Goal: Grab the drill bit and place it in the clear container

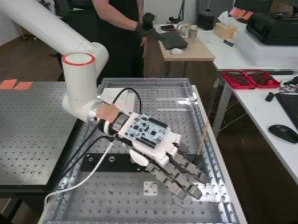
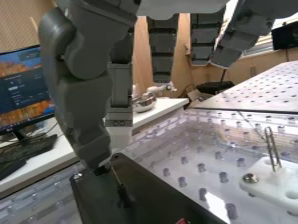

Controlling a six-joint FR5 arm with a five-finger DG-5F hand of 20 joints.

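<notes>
And here's the hand, low over the holed counter, on the end of the white arm. Its fingers are nearly straight and slightly spread, slanting down and out; no curled grip to call. In the wrist view the tip of the long grey thumb hangs right by a slim thing over a dark plate. That could well be our drill bit (a thin customer, and I wouldn't swear to it). Touching the thumb or just beside it? I can't tell from here.

Close by, apart from that dark plate, sits a white bracket with a metal loop standing up from it, something to steer around. As for the clear container, I can't say for certain which thing that is.

So, my call: we're at the pick-up, with the placing to come. The next move wants the thumb and a finger brought in on either side of the slim thing, evenly and gently, then a straight lift. Close off-centre and it could roll or tip away. Only with a firm pinch should the arm head for the container.
</notes>
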